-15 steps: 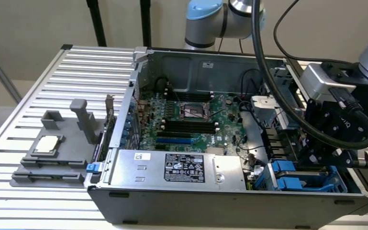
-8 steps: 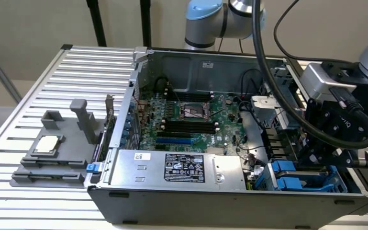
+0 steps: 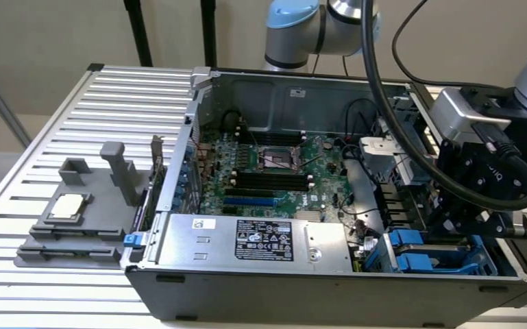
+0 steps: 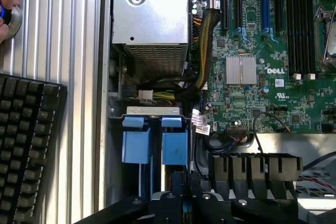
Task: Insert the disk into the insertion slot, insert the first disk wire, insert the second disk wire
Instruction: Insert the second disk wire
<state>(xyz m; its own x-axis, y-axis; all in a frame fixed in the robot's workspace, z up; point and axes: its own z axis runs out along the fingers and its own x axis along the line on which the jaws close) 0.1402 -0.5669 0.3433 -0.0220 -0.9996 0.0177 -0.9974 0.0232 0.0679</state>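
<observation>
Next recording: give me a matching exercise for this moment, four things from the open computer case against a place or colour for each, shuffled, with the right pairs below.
Things:
1. insertion slot
2. power-supply box
3. motherboard
4. grey holder block

Descriptions:
A. green, lying on the floor of the case
B. outside the case, on the ribbed table at the exterior view's left
C. blue plastic tabs, in the case's front corner at the exterior view's right, below the pincer
D. silver box with a black-and-white label, along the case's front wall

Pairs: 1-C, 2-D, 3-A, 4-B
</observation>
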